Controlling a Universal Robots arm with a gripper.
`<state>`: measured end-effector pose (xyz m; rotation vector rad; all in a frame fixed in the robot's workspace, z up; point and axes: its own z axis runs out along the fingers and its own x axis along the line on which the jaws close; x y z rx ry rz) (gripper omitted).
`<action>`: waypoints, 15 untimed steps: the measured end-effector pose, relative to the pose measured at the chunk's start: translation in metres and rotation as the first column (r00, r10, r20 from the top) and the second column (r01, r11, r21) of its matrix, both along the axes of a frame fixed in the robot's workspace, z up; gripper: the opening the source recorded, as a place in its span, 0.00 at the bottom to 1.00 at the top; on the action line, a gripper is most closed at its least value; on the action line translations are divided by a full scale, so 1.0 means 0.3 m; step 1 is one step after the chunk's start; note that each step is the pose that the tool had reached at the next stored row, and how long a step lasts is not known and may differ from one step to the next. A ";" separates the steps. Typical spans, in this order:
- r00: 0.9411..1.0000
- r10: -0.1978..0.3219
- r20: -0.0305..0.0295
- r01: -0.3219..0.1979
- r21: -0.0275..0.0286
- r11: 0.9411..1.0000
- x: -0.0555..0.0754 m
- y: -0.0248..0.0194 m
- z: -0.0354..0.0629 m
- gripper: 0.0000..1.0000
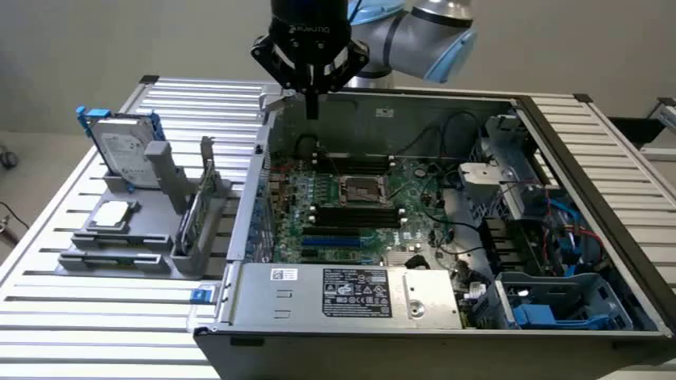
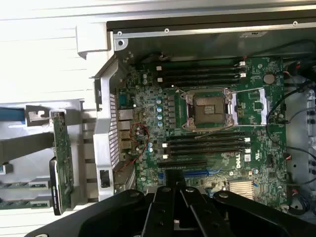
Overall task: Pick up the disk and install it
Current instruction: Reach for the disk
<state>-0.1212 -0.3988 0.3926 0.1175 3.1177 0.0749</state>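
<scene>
We see the gripper (image 1: 312, 111) hanging above the rear edge of the open computer case (image 1: 591, 182), its 2 fingers pressed together into 1 narrow dark tip with nothing between them. Directly beneath the tool, inside the case, lies the motherboard (image 1: 349, 214), with the bare processor socket (image 1: 359, 190) just forward of the fingertips in the wrist view.

The disk (image 1: 125, 154) is well apart from the gripper, outside the case, lower than the tool and off toward the exterior view's left. It stands upright on its edge in a grey holder (image 1: 158, 170) on the slatted table (image 1: 63, 317), white label facing us, blue carrier framing it. The case wall sits between the disk and the tool.

Nearer the tool than the disk, an expansion card (image 1: 201, 207) stands upright in the same holder, just beside the case wall. A small square processor chip (image 1: 114, 215) rests flat below the disk. A 2nd blue carrier (image 1: 533, 314) sits in the case corner farthest from the gripper
</scene>
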 end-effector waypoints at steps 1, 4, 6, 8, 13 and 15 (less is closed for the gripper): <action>1.000 0.000 0.000 0.000 0.000 1.000 0.000 0.000 0.000 0.11; 1.000 0.000 0.000 0.000 0.000 1.000 0.000 0.000 0.000 0.11; 1.000 0.000 0.000 0.000 0.000 1.000 0.000 0.000 0.000 0.11; 1.000 0.000 0.000 0.000 0.000 1.000 0.000 0.000 0.000 0.11; 1.000 0.000 0.000 0.000 0.000 1.000 -0.028 0.007 0.000 0.11; 1.000 0.000 0.000 0.000 0.000 1.000 -0.055 0.025 0.000 0.11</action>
